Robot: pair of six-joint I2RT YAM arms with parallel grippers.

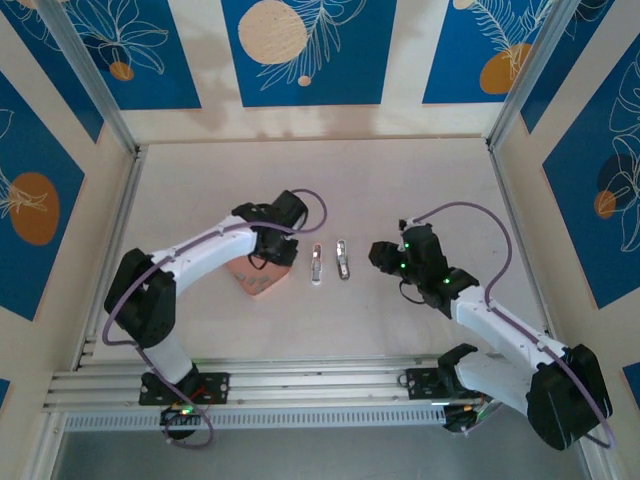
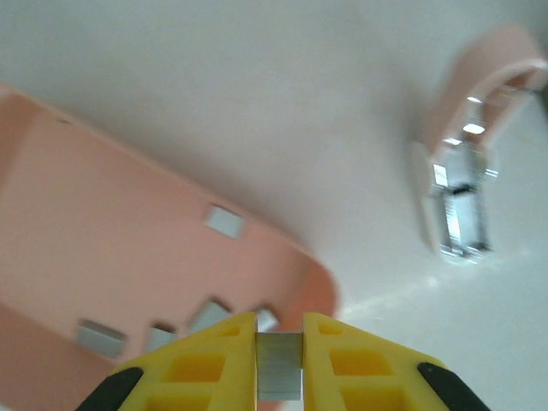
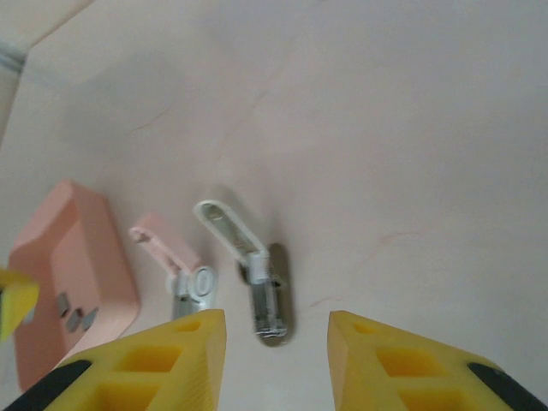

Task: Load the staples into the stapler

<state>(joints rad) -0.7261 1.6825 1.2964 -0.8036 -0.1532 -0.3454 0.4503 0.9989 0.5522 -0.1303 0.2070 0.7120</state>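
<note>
Two staplers: a pink stapler (image 1: 316, 264) and a white stapler (image 1: 343, 258) lie side by side mid-table between the arms, close together but not touching. Both are flipped open with their tops swung up.
Left gripper: the left gripper (image 2: 280, 338) is clamped tight on a staple strip (image 2: 280, 375), a small grey block pinched between the yellow fingers (image 2: 205, 364). No gap is left on either side of it.
Where that is: over the pink tray (image 2: 103, 240), at the end nearest the pink stapler. From the top camera the wrist covers most of the tray.
Staples: the loose staples (image 2: 224, 221) are lying flat on the tray floor. There's one by itself further up and a little row of about four right by the fingertips. It's pretty blurry, so don't hold me to the count.
Right gripper: the right gripper (image 3: 276, 330) has its fingers spread apart with nothing between them. It hangs above the bare table (image 3: 411, 154) just to the right of the white stapler, pointed at it.
Stapler guts: the metal channel shows on both, and I can't tell if anything's loaded.
</note>
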